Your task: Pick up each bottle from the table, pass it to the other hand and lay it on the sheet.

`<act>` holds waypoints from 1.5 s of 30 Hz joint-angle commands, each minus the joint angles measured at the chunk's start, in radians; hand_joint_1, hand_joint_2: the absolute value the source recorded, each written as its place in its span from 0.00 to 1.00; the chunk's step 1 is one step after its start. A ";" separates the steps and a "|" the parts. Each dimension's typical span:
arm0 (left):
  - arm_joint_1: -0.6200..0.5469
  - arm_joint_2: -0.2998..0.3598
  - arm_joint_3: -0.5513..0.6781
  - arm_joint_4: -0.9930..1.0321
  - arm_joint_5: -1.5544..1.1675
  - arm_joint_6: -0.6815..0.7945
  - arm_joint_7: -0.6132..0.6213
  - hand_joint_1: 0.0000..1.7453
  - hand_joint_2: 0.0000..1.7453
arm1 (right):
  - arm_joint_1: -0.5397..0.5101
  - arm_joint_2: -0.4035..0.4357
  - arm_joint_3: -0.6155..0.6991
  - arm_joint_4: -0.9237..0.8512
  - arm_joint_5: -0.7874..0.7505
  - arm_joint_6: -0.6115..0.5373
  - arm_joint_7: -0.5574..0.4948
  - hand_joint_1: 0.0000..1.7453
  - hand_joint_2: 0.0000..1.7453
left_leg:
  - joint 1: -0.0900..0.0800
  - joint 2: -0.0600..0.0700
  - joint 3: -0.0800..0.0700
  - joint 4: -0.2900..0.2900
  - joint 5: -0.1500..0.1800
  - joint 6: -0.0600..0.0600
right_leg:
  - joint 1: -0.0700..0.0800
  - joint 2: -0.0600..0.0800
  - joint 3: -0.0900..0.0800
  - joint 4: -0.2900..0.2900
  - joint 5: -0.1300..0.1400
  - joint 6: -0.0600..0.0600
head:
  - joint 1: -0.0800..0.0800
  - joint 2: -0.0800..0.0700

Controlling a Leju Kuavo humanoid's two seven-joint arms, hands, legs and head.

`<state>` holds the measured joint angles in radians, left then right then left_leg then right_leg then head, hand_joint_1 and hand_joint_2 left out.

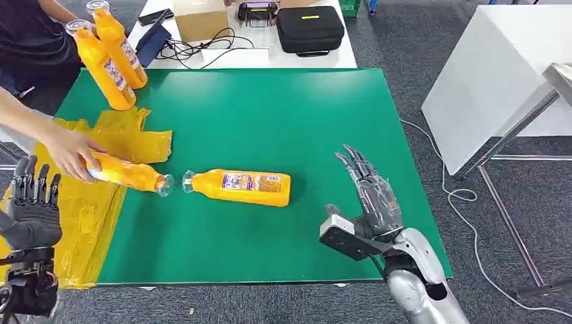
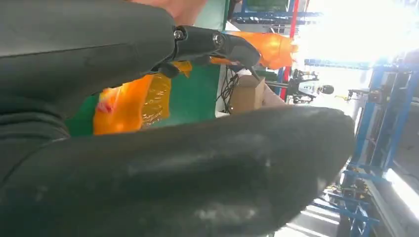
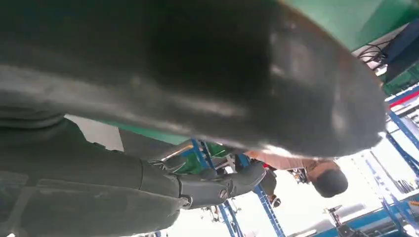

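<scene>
An orange bottle [image 1: 239,187] lies on its side in the middle of the green table [image 1: 270,115], cap end pointing left. A second orange bottle [image 1: 128,173] lies across the edge of the yellow sheet [image 1: 101,196], and a person's hand [image 1: 67,152] rests on it. Two more orange bottles [image 1: 111,54] stand upright at the table's far left corner. My right hand [image 1: 367,196] is open above the table, right of the middle bottle, fingers apart. At the near left edge over the sheet, my left hand [image 1: 30,209] is open and holds nothing; its dark fingers [image 2: 212,42] show against the sheet.
Behind the green table, a white table carries a black case [image 1: 310,28], a cardboard box [image 1: 200,19], cables and a dark device. A white panel [image 1: 492,74] stands to the right over grey carpet. The person's arm reaches in from the left.
</scene>
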<state>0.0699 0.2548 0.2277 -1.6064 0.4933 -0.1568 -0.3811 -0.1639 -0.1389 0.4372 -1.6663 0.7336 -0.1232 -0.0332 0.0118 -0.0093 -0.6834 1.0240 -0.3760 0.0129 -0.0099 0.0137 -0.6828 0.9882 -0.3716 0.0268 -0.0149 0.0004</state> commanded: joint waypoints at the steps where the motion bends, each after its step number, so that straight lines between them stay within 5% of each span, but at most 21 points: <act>1: -0.009 0.020 -0.014 0.032 0.002 0.002 0.006 0.00 0.00 | -0.046 0.009 0.016 0.093 0.000 0.004 0.004 0.00 0.00 | 0.000 0.001 0.005 -0.001 -0.002 0.000 | 0.000 0.000 0.005 -0.001 -0.002 0.000 | 0.000 0.000; 12: -0.007 0.036 -0.030 0.029 0.004 -0.003 0.006 0.00 0.00 | -0.058 0.007 0.021 0.104 0.021 0.010 0.031 0.00 0.00 | 0.000 0.001 0.006 0.000 -0.003 0.000 | 0.000 0.000 0.006 0.000 -0.002 -0.001 | 0.000 0.000; 13: -0.018 0.064 -0.060 0.036 0.014 -0.014 0.005 0.00 0.00 | -0.096 0.017 0.024 0.139 0.094 -0.016 0.093 0.00 1.00 | 0.000 0.001 0.005 0.000 -0.002 0.000 | 0.000 0.000 0.004 0.000 -0.002 0.000 | 0.000 0.000; 18: -0.250 0.159 -0.262 0.178 0.053 -0.070 0.047 0.00 0.00 | -0.384 0.092 0.057 0.485 0.193 0.012 0.212 0.00 1.00 | 0.000 0.001 0.003 0.000 0.000 -0.001 | 0.001 -0.001 0.002 0.000 0.000 -0.001 | 0.000 0.000; 24: -0.480 0.207 -0.429 0.351 0.137 -0.047 0.060 0.00 0.00 | -0.499 0.180 0.124 0.705 0.142 0.020 0.196 0.00 1.00 | 0.000 -0.001 0.002 0.000 0.006 -0.002 | 0.001 -0.002 0.001 0.000 0.004 -0.004 | 0.000 0.000; 25: -0.518 0.087 -0.448 0.379 0.072 -0.041 0.039 0.00 0.00 | -0.508 0.276 0.145 0.781 0.163 0.055 0.183 0.00 0.00 | 0.001 -0.001 0.003 -0.001 0.007 -0.002 | 0.001 -0.002 0.003 0.000 0.005 -0.004 | 0.000 0.000; 27: -0.532 0.009 -0.508 0.389 0.006 0.029 0.015 0.00 0.00 | -0.519 0.352 0.181 0.849 0.199 0.014 0.220 0.00 0.00 | 0.000 -0.003 0.007 -0.003 0.009 -0.002 | 0.002 -0.005 0.006 -0.002 0.007 -0.005 | 0.000 0.000; 32: -0.443 0.039 -0.487 0.318 0.021 0.047 -0.013 0.00 0.00 | -0.524 0.364 0.200 0.842 0.167 -0.012 0.214 0.00 0.00 | 0.000 0.001 0.009 -0.002 0.006 -0.003 | 0.002 -0.002 0.007 -0.001 0.006 -0.004 | 0.000 0.000; 43: -0.362 -0.190 -0.335 0.199 -0.195 0.016 0.068 0.00 0.00 | -0.496 0.391 0.192 0.724 0.146 -0.006 0.203 0.00 0.00 | 0.001 -0.001 0.003 0.001 0.005 -0.002 | 0.002 -0.003 0.003 0.001 0.004 -0.003 | 0.000 0.000; 44: -0.351 -0.208 -0.320 0.184 -0.211 0.008 0.078 0.00 0.00 | -0.493 0.394 0.196 0.712 0.147 -0.003 0.202 0.00 1.00 | 0.001 0.001 0.001 0.000 0.005 -0.002 | 0.001 -0.001 0.001 0.001 0.005 -0.003 | 0.000 0.000; 45: -0.345 -0.222 -0.316 0.172 -0.222 0.006 0.081 0.00 0.00 | -0.491 0.398 0.198 0.704 0.147 -0.001 0.202 0.00 1.00 | 0.001 0.000 0.003 0.000 0.004 -0.002 | 0.001 -0.002 0.002 0.001 0.004 -0.003 | 0.000 0.000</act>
<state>-0.3044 0.2075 -0.1999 -1.3894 0.3612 -0.1141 -0.3460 -0.6315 0.2346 0.5943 -0.9686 0.8789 -0.1293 0.1743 0.0126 -0.0091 -0.6891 1.0242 -0.3683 0.0105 -0.0094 0.0140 -0.6888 0.9886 -0.3640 0.0244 -0.0145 0.0004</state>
